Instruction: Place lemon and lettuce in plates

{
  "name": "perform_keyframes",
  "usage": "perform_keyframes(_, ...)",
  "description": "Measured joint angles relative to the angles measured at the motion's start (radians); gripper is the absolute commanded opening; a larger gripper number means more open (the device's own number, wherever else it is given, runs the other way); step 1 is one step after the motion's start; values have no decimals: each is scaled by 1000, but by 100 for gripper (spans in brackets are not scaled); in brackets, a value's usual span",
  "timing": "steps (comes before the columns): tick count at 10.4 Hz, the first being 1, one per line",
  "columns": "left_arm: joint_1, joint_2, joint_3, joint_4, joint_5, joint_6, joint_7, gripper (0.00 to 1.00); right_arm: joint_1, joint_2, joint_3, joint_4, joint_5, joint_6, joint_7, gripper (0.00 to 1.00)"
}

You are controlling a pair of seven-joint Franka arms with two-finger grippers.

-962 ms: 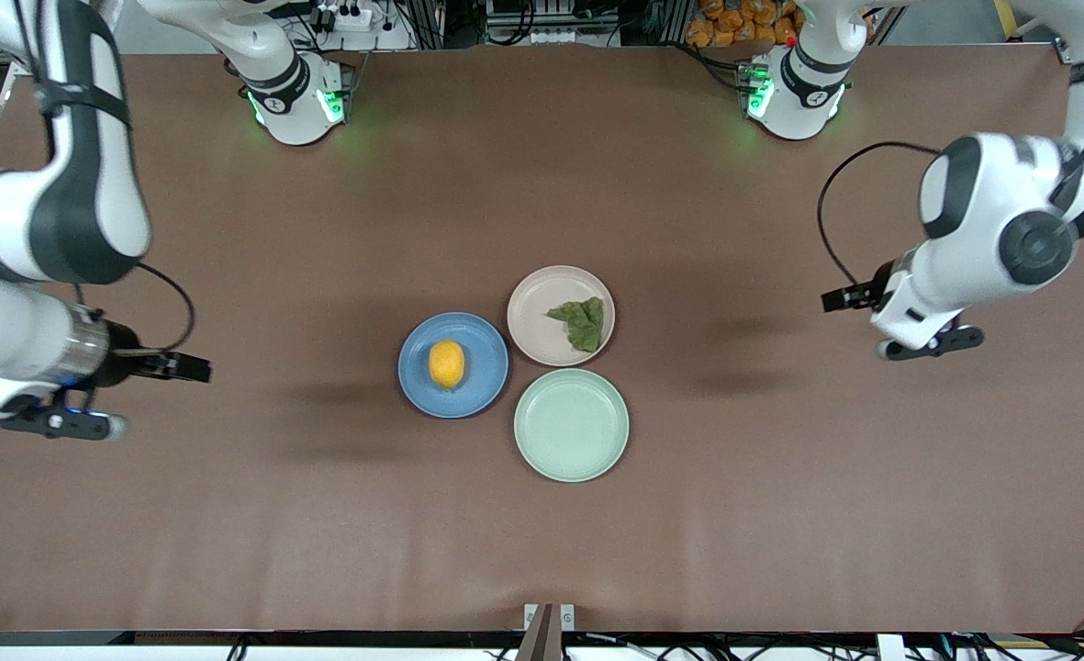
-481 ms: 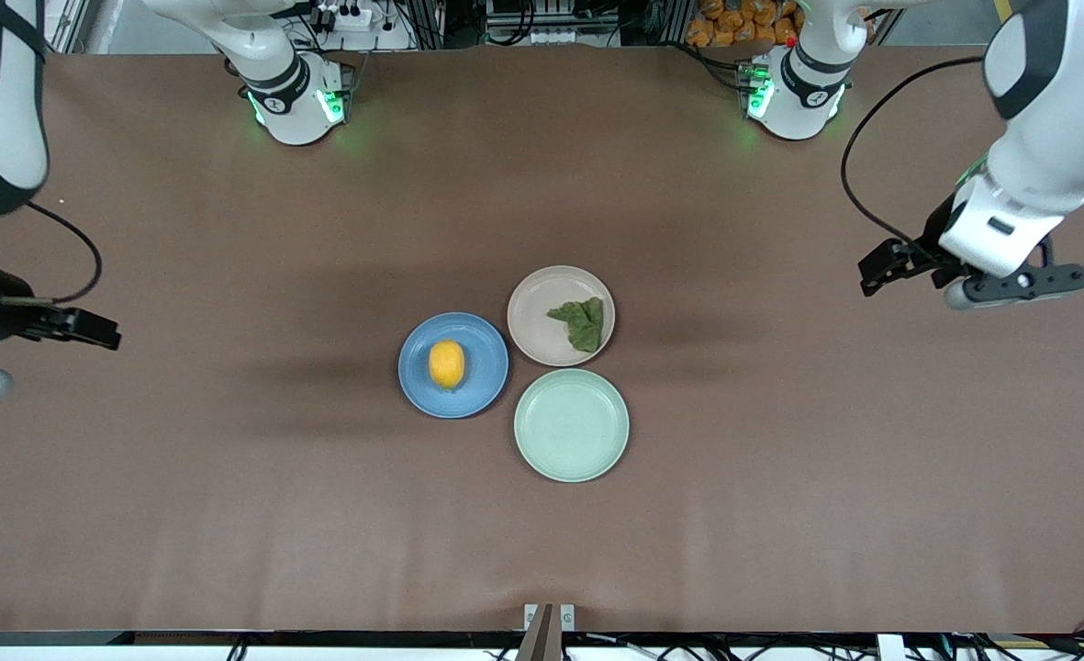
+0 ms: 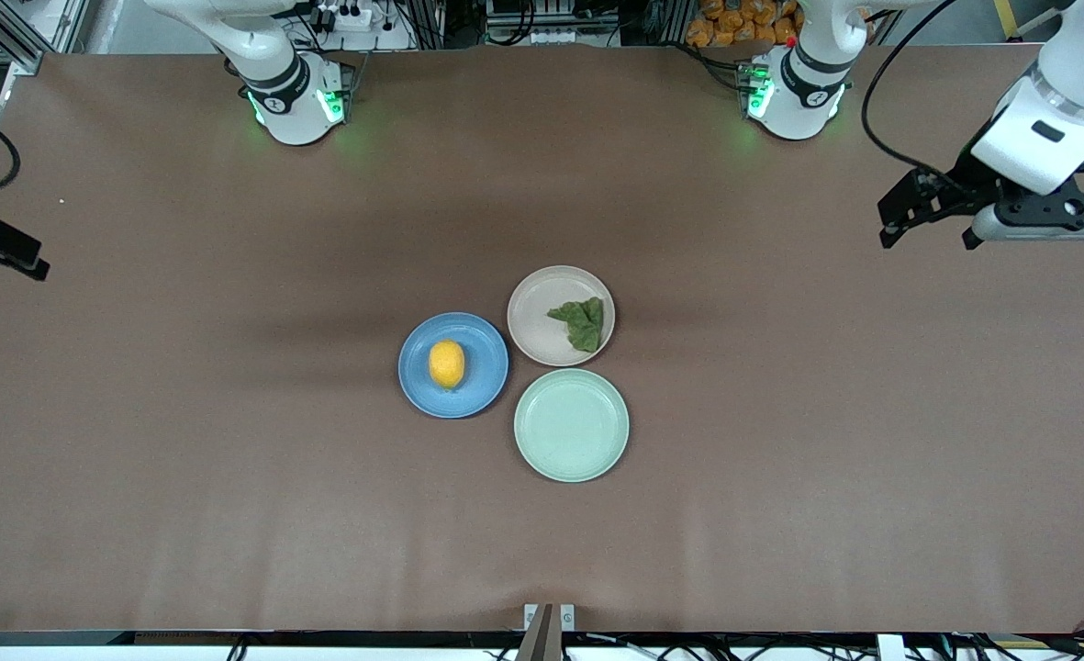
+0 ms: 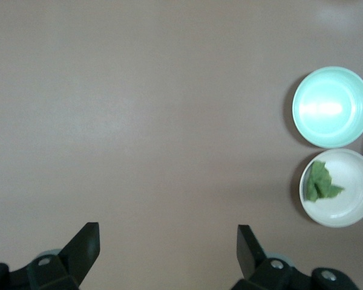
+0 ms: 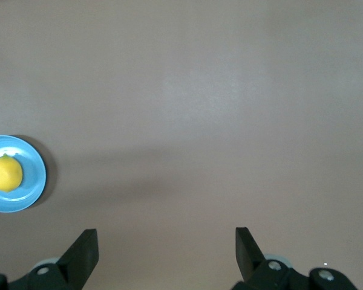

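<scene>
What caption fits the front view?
Lemon on blue plate, lettuce on beige plate, mint plate bare.

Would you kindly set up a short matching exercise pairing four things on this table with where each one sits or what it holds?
Things:
1. lemon
2. lettuce
3. mint-green plate
4. left gripper

States:
A. holds nothing, nearest the front camera
B. lies on the beige-pink plate
C. open, above bare table at the left arm's end
D. lies on the blue plate

Pairs: 1-D, 2-B, 3-A, 4-C
</scene>
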Motion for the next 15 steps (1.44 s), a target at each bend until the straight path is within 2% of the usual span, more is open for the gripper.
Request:
perform_keyframes(2, 1, 13, 1, 71, 0, -88, 28, 100, 0, -9, 9, -2, 0, 27, 0, 100)
perform_keyframes(4, 5, 18, 4, 100, 0, -122, 32, 100, 0, -9, 16, -2, 0, 40, 0, 100)
perform_keyframes(11, 6, 30, 5, 102, 0, -125, 35, 100, 0, 5, 27, -12, 1, 23, 0, 100)
perform_keyframes(15, 6, 30, 5, 102, 0, -125, 36, 100, 0, 10, 33, -25, 30, 20, -5, 100)
